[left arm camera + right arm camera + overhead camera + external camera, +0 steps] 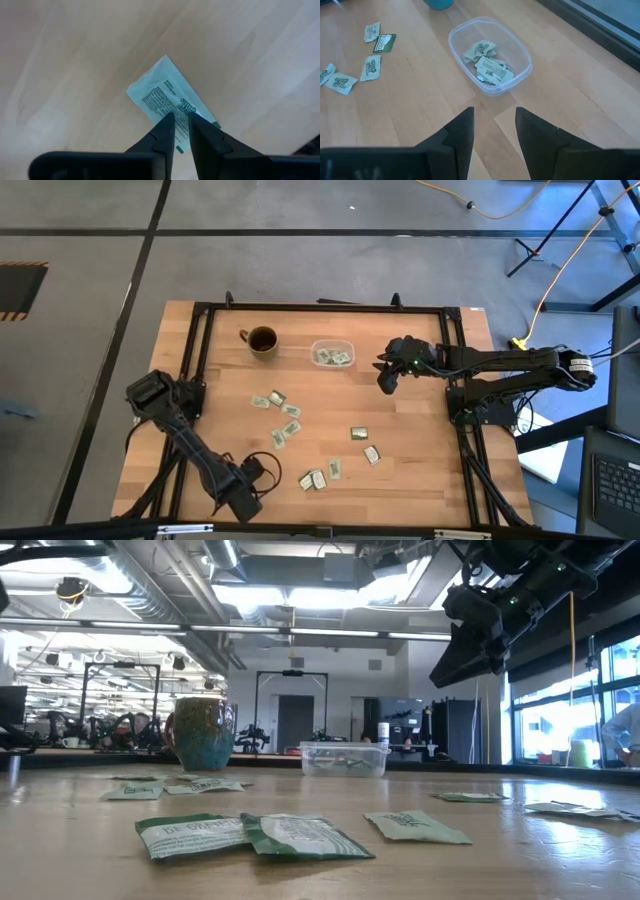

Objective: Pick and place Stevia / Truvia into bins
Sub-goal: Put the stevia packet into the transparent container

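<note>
Hovering right over one Stevia sachet (160, 92), the left gripper (181, 117) sat at the near edge of the table (420, 450). Its claw was pinched down to a narrow slit, tips at the packet's end. The sachet looked to be lying flat on the wood, not lifted.

The risks, as I judged them: that packet was thin, flat paper with almost no edge to bite. The tips could have closed on bare wood, skidded the packet along the smooth boards, or caught only a corner and let it flutter free on the carry. A creased, slightly puffed packet might also have folded rather than seated between the pads.

The other loose sachets (285, 415) lay scattered across the middle and near side of the table. They were pale green and white rectangles with printed faces, and a darker green one (359, 434) lay among them. Several touched or overlapped, so a grab there could have taken two at once.

A handful of sachets (487, 65) already lay in the bin (451, 42), a clear, thin-walled plastic tub with rounded corners, toward the far side. It looked light enough to be knocked aside.

The right gripper (494, 112) hung just beside it with its claw part open and nothing held. The glazed round mug (262, 340) stood near the bin.
</note>
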